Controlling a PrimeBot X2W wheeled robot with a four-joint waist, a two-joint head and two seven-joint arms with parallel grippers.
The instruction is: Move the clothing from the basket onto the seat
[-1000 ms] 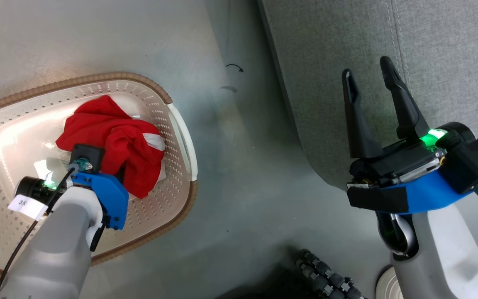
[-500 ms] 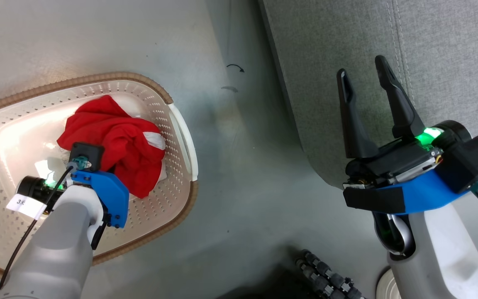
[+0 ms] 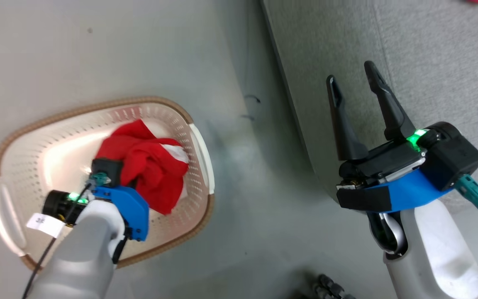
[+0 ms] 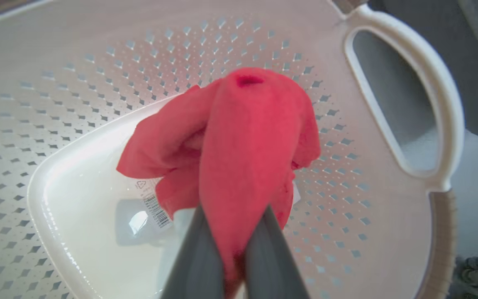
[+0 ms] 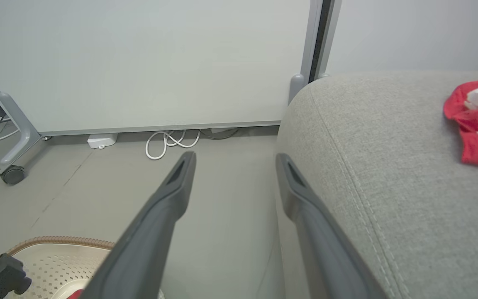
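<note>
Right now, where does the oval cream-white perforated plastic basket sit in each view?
Head view: basket lower left, on the grey floor.
Left wrist view: basket wall surrounds the pinched red fabric clothing.
Right wrist view: basket at bottom-left corner.
Shared landmark: its brown woven-look rim.

on the floor (image 3: pixel 118 50), left of the seat (image 3: pixel 409 54): the basket (image 3: pixel 27 153), with a bundle of clothing (image 3: pixel 152 166) inside, toward the end nearer the seat. far back on the seat, well apart from the basket: another garment (image 5: pixel 477 124).
</note>
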